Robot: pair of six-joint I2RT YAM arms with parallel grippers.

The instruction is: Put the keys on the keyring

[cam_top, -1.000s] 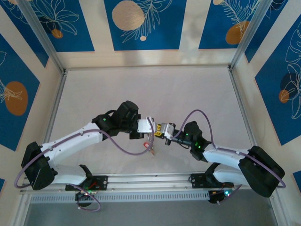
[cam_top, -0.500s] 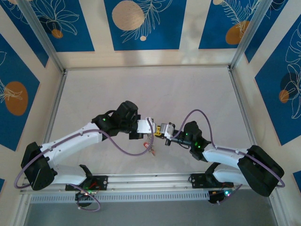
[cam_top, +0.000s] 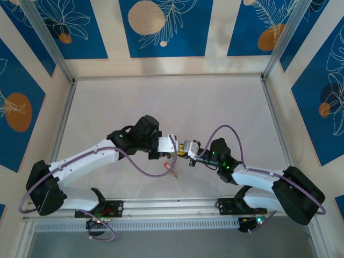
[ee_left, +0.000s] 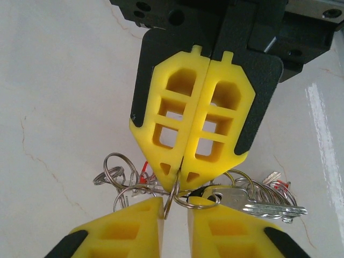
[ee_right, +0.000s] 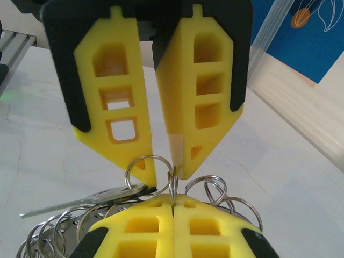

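Both grippers meet tip to tip over a hanging bunch of silver split rings (cam_top: 172, 167). My right gripper (ee_right: 173, 200) is shut on one ring, the keyring (ee_right: 172, 185), which stands edge-on between its tips. In the left wrist view this right gripper (ee_left: 180, 180) comes in from the top. My left gripper (ee_left: 174, 203) stands narrowly open, and the pinched keyring (ee_left: 172, 198) sits in its gap. A silver key (ee_left: 258, 204) on a small ring (ee_right: 148, 171) lies by the left gripper (ee_right: 165, 178). Red key heads (ee_left: 144, 172) peek from the bunch.
The pale marble-look table (cam_top: 161, 102) spreads behind the arms. An aluminium frame rail (cam_top: 166, 205) runs along the near edge. Blue patterned walls (cam_top: 161, 27) close in the back and sides. More loose rings (ee_right: 236, 207) dangle beside the right gripper's fingers.
The left arm has shifted very slightly. The grippers stay together at the ring bunch.
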